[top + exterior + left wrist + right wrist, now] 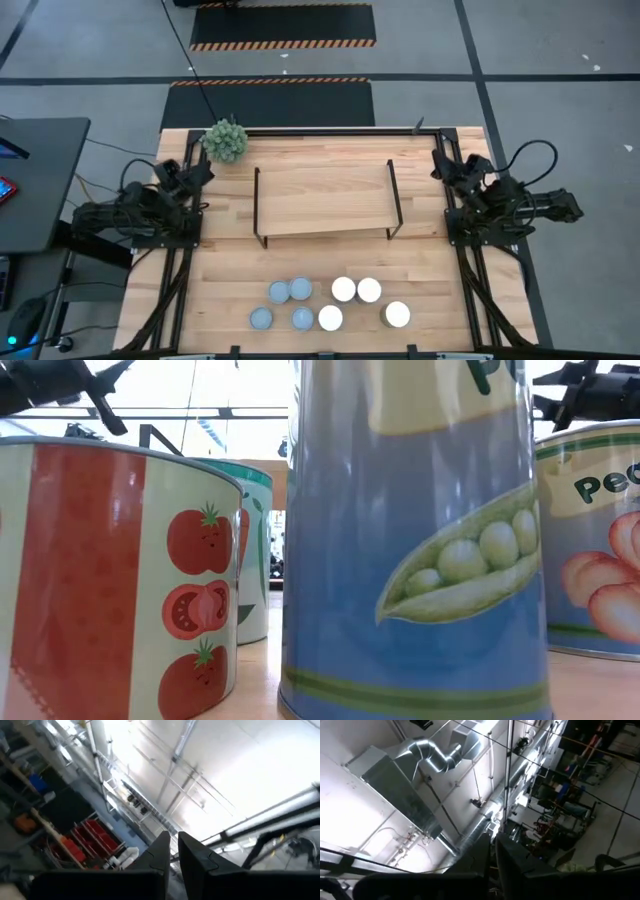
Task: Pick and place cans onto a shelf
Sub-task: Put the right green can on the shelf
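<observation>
on the wooden table (230, 280), eight cans (330, 318) sit before the shelf (320, 200), both arms' fingers narrow.

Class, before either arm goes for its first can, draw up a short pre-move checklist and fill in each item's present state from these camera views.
1. Shelf top free for cans: ok, nothing stands on it.
2. All eight cans upright on the table's near edge: ok.
3. Cans spaced for a grasp: not ok, several pairs touch.
4. Left hand ready: not ok, fingers nearly shut, arm folded at the left edge.
5. Right hand ready: not ok, nearly shut, folded at the right edge.
6. Plant clear of the shelf: ok, at its far left corner.
</observation>
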